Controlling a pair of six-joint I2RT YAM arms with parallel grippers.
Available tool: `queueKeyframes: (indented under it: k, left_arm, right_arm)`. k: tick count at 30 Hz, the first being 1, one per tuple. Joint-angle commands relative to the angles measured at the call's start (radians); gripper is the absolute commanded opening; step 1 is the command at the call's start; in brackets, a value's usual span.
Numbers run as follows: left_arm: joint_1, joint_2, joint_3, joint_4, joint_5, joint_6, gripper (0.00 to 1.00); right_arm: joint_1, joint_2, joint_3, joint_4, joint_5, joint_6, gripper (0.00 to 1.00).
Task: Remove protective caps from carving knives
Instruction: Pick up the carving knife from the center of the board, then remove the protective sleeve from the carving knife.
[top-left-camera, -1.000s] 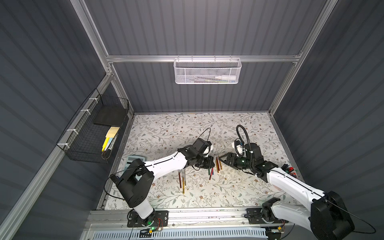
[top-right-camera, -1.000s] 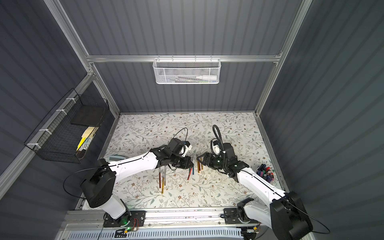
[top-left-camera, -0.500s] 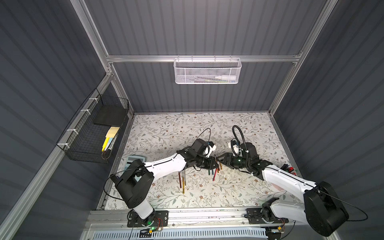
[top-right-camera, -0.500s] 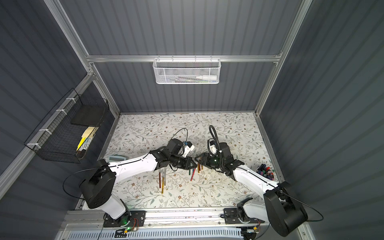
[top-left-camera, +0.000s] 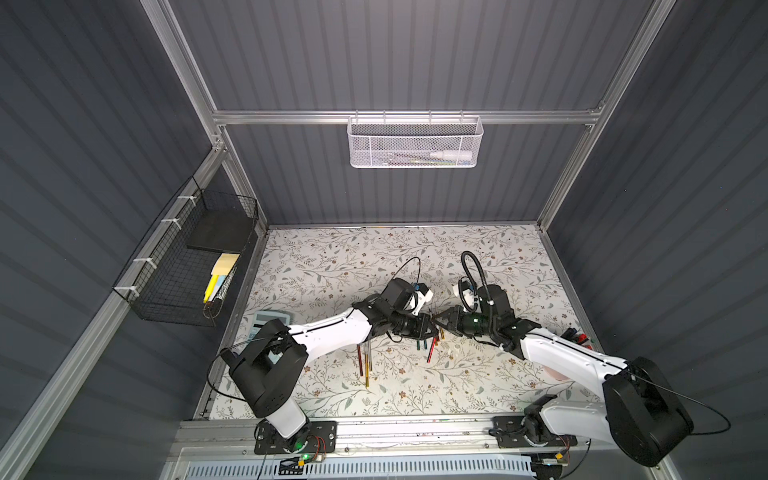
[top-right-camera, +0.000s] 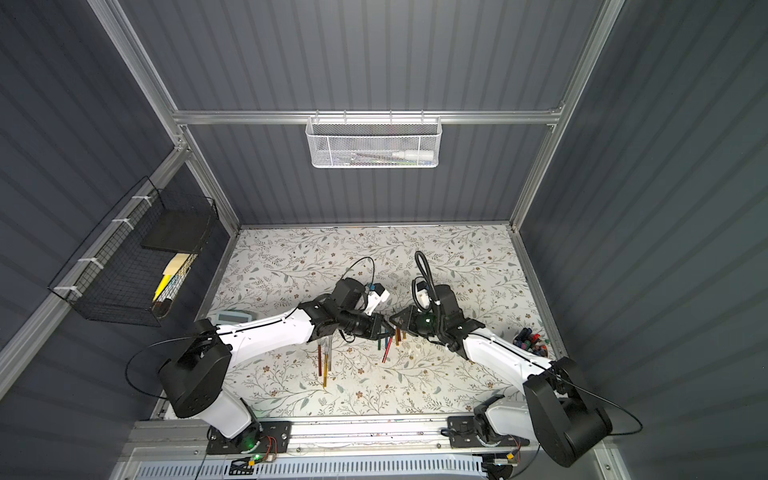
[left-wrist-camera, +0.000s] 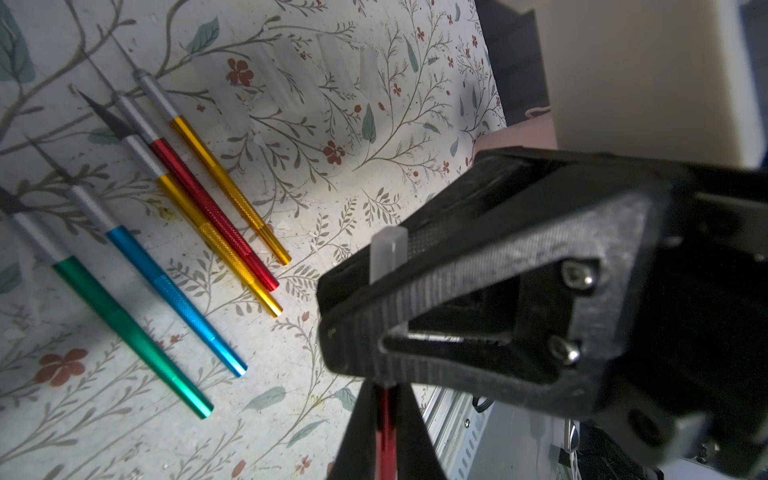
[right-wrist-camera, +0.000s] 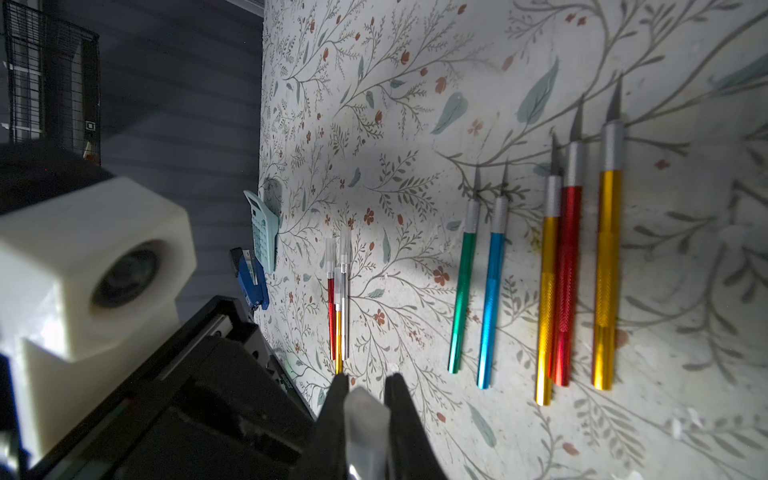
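Two grips going here: your left gripper is clamped on the red knife, and your right gripper is pinched tight on the clear cap, both held between the arms. Five bare knives lie on the table.

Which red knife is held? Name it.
The red knife gripped in the left tool, its clear cap pinched by the right tool. The other two, in the bare-bladed row and the capped bundle, lie on the table.

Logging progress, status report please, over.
Left end effector shut on red metallic carving knife. Right end effector shut on its clear plastic cap. Nothing blocking.
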Motion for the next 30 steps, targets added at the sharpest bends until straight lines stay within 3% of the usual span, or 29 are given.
queueKeyframes:
  k: [1, 6, 16, 30]
  left_arm:
    - [0.007, -0.02, -0.021, 0.018, 0.024, -0.017, 0.17]
    - [0.007, -0.019, -0.033, 0.041, 0.026, -0.03, 0.29]
    - [0.007, -0.004, -0.043, 0.086, 0.04, -0.054, 0.29]
    - [0.007, -0.009, -0.044, 0.06, 0.017, -0.049, 0.06]
  right_arm:
    - [-0.001, -0.013, 0.015, 0.002, 0.022, -0.002, 0.1]
    - [0.001, -0.018, 0.013, 0.008, 0.018, 0.007, 0.09]
    - [0.001, -0.022, 0.006, 0.029, -0.001, 0.029, 0.1]
    - [0.001, -0.031, 0.003, 0.011, 0.027, 0.025, 0.1]
